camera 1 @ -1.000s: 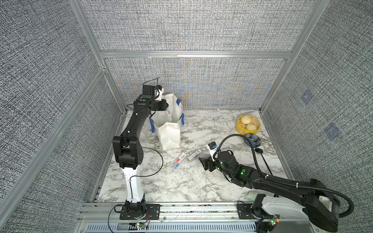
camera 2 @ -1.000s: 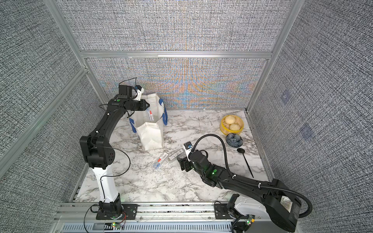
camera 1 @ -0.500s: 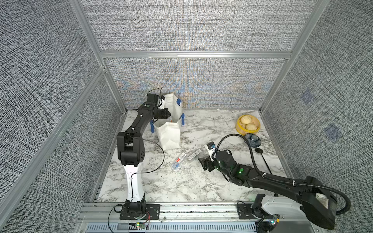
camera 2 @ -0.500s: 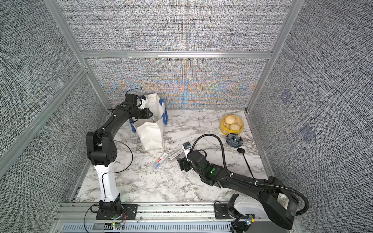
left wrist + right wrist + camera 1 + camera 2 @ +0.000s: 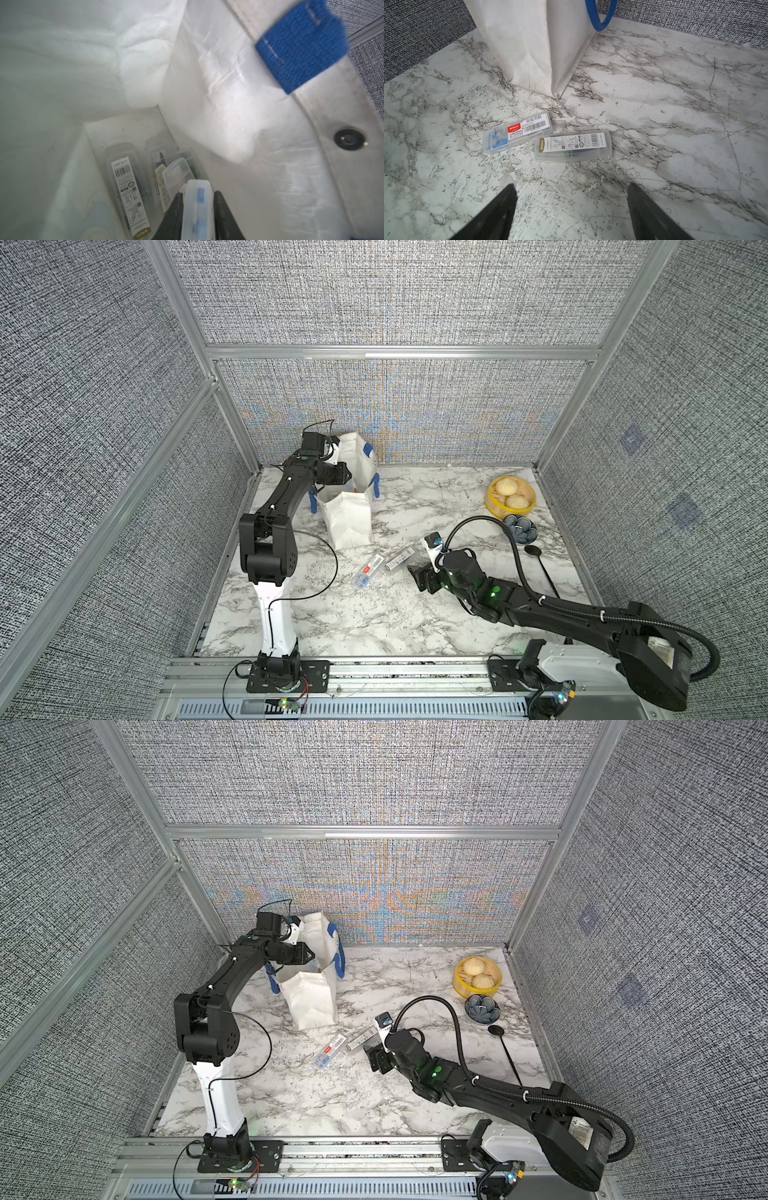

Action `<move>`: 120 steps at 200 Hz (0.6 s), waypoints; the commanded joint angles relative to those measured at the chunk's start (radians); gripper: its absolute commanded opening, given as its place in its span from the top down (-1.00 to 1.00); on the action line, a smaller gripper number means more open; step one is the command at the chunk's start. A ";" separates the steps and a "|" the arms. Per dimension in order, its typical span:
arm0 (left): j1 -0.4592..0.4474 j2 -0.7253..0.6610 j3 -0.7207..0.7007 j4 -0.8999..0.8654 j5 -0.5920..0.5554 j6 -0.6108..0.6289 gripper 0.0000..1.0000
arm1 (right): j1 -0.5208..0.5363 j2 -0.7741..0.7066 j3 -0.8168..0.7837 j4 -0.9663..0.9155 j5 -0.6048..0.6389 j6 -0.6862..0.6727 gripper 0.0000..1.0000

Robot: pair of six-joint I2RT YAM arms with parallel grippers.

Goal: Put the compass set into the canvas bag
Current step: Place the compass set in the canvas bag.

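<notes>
The white canvas bag [image 5: 349, 522] [image 5: 311, 1002] [image 5: 529, 41] stands upright at the back left, its blue handles hanging at the rim. My left gripper [image 5: 198, 194] [image 5: 344, 473] reaches down into its mouth and is opening to let go of a clear compass set case [image 5: 197, 207] with blue parts inside. Other clear cases [image 5: 126, 182] lie on the bag's floor below it. Two more compass sets lie on the marble in front of the bag, a blue one [image 5: 517, 133] [image 5: 368, 570] and a dark one [image 5: 573, 145] [image 5: 400, 562]. My right gripper [image 5: 571, 185] [image 5: 422, 576] is open and empty, just short of them.
A yellow basket of buns [image 5: 510, 497] sits at the back right, with a small blue dish [image 5: 519, 527] and a black spoon [image 5: 540, 564] in front of it. Grey fabric walls close in the left, back and right sides.
My left arm has swung down from above the bag, carrying the held case into the bag's mouth. The right arm has barely shifted.
</notes>
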 commanded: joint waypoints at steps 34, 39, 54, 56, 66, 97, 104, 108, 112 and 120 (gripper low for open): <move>-0.006 -0.052 0.027 -0.027 0.018 0.003 0.27 | 0.000 -0.003 0.012 -0.009 0.004 -0.001 -0.66; -0.007 -0.055 0.030 -0.031 0.018 0.002 0.27 | 0.000 -0.004 0.013 -0.011 0.004 -0.002 -0.66; -0.010 -0.071 0.038 -0.034 0.027 0.000 0.26 | 0.000 -0.005 0.014 -0.009 0.004 -0.002 -0.66; -0.010 -0.074 0.037 -0.034 0.028 -0.001 0.26 | 0.000 -0.005 0.013 -0.009 0.004 -0.001 -0.66; -0.014 -0.090 0.038 -0.034 0.037 -0.003 0.26 | 0.000 -0.005 0.014 -0.010 0.004 -0.002 -0.66; -0.023 -0.155 0.047 -0.059 0.053 0.001 0.26 | 0.001 0.002 0.014 -0.011 0.006 0.001 -0.66; -0.027 -0.171 0.047 -0.068 0.053 0.003 0.26 | 0.000 0.003 0.017 -0.013 0.006 0.001 -0.66; -0.028 -0.181 0.047 -0.072 0.054 0.003 0.26 | 0.001 0.007 0.018 -0.013 0.005 0.002 -0.66; -0.029 -0.192 0.045 -0.078 0.055 0.004 0.26 | 0.000 0.008 0.019 -0.013 0.004 0.001 -0.66; -0.034 -0.215 0.038 -0.085 0.056 0.007 0.26 | 0.000 0.012 0.020 -0.014 0.004 0.002 -0.66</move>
